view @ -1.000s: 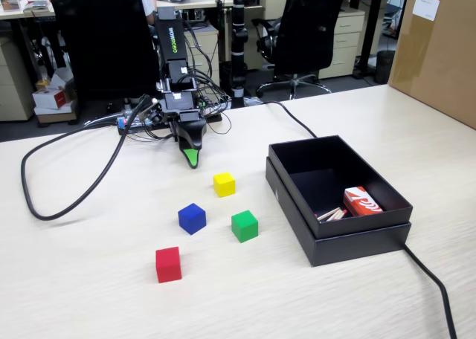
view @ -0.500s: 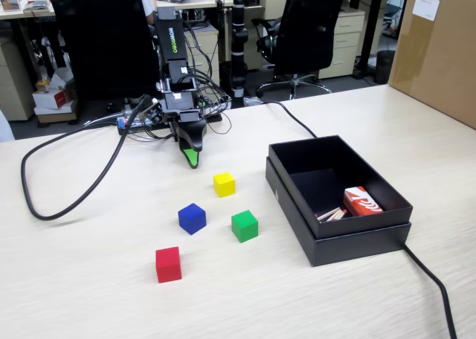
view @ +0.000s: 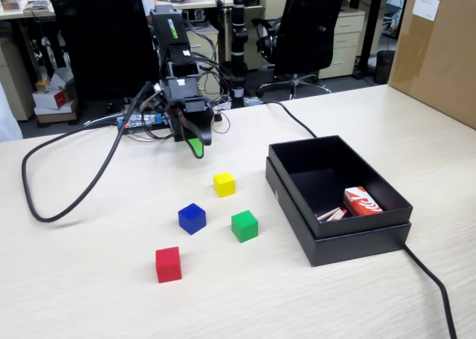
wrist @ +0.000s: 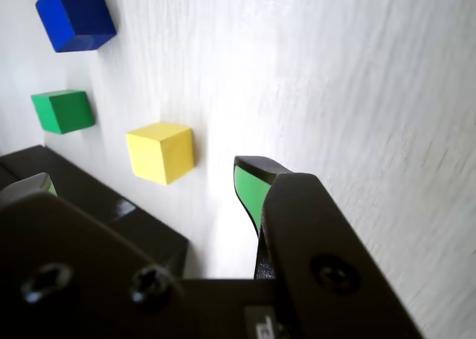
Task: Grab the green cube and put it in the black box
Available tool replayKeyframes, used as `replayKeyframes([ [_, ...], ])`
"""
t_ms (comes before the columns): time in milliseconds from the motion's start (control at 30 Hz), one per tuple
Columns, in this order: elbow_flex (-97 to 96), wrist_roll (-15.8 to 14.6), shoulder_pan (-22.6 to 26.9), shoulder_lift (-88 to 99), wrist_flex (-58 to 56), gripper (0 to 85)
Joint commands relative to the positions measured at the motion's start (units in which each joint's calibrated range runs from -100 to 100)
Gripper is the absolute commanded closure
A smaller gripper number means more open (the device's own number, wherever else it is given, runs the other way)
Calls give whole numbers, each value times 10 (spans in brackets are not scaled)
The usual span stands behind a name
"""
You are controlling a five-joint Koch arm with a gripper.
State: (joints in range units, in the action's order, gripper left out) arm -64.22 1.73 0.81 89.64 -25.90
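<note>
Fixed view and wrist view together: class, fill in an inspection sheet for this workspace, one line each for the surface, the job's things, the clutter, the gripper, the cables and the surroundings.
Surface: pale wood-grain table, bare around the cubes.
Job's things: green cube on the table, untouched, beside the black box; box is open on top.
Clutter: yellow cube, blue cube, red cube on the table; a red-and-white pack and thin sticks inside the box.
Gripper: gripper raised off the table behind the yellow cube, empty; wrist view shows its jaws apart.
Cables: thick black cable looping across the table; another running from under the box.
Surroundings: office chairs, desks, brown cardboard box.
</note>
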Motion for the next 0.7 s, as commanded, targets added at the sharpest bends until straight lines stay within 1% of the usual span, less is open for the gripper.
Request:
replayKeyframes([
  [0, 91, 1, 0, -55, -2, 383],
  [267, 357, 0, 13, -327, -29, 382],
  [400, 505, -2, 21, -479, -77, 383],
  [500, 635, -4, 27, -603, -135, 383],
  [667, 759, -6, 25, -748, -168, 384],
])
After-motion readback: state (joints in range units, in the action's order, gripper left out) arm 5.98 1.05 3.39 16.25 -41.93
